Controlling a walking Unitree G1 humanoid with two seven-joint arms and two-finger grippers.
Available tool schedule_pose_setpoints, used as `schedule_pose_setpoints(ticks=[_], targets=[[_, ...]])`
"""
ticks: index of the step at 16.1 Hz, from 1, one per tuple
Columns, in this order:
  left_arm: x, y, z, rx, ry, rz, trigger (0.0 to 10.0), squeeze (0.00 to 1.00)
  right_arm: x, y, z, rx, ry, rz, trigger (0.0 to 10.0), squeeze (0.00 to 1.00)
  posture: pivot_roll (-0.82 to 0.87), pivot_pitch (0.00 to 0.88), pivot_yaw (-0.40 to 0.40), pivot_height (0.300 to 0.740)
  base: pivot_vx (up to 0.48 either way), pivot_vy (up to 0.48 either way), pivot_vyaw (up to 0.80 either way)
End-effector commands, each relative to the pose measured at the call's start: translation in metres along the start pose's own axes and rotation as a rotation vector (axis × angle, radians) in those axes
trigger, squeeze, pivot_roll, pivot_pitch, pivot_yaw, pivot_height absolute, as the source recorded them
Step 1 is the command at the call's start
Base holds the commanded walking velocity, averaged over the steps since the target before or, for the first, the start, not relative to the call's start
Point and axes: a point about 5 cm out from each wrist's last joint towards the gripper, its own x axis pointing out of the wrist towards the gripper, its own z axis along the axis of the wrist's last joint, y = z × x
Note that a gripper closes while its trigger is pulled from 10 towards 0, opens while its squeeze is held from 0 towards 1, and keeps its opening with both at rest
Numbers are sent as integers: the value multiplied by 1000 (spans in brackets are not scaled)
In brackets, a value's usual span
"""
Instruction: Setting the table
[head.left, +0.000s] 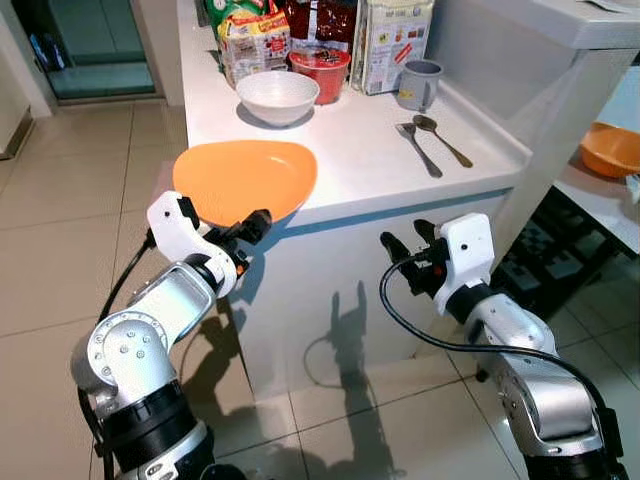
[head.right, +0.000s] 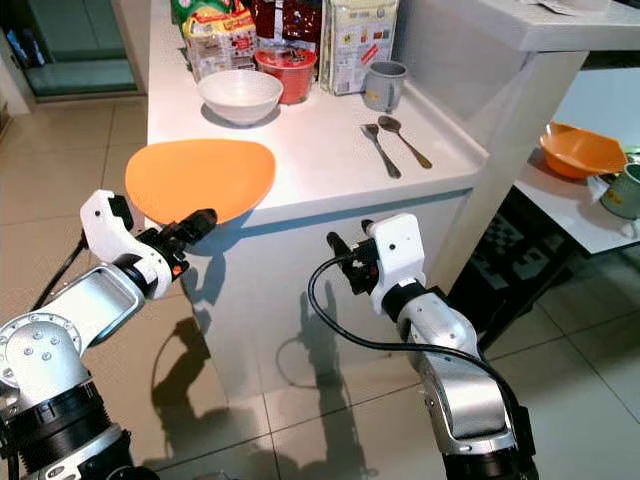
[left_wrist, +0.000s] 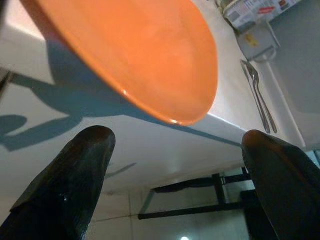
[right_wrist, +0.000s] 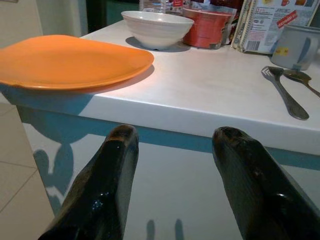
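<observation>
A white table (head.left: 380, 170) is seen on a pale tiled floor (head.left: 60, 230). An orange plate (head.left: 245, 180) lies at its near corner, overhanging the edge; behind it stand a white bowl (head.left: 277, 96), a red cup (head.left: 320, 73), a grey mug (head.left: 418, 84), a fork (head.left: 418, 148) and a spoon (head.left: 442, 139). Packet labels cannot be read. The left gripper (head.left: 255, 228) is held just in front of the plate, fingers wide apart; the right gripper (head.left: 405, 243) is in front of the table edge, fingers apart and empty

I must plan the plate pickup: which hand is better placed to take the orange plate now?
Probably left. The left hand is open just in front of the overhanging rim of the orange plate. The right hand, also open, hangs further along the counter edge, apart from the plate.
</observation>
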Motion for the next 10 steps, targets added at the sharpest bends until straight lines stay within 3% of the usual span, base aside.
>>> schedule_pose_setpoints(ticks=[1,2,3,10], targets=[[6,-3,-1,8,10,-4,10000,1000,0,1,2,0,0,11,10000,0,23,0,-21,740,0,0,0],[12,-2,-2,24,10,11,10000,984,0,2,1,1,1,18,10000,0,22,0,-22,740,0,0,0],[16,-1,-1,13,1,12,10000,0,0,2,2,1,2,21,10000,0,19,0,-23,740,0,0,0],[43,4,1,-70,-42,-27,10000,0,2,5,2,8,3,26,10000,0,16,0,-28,740,0,0,0]])
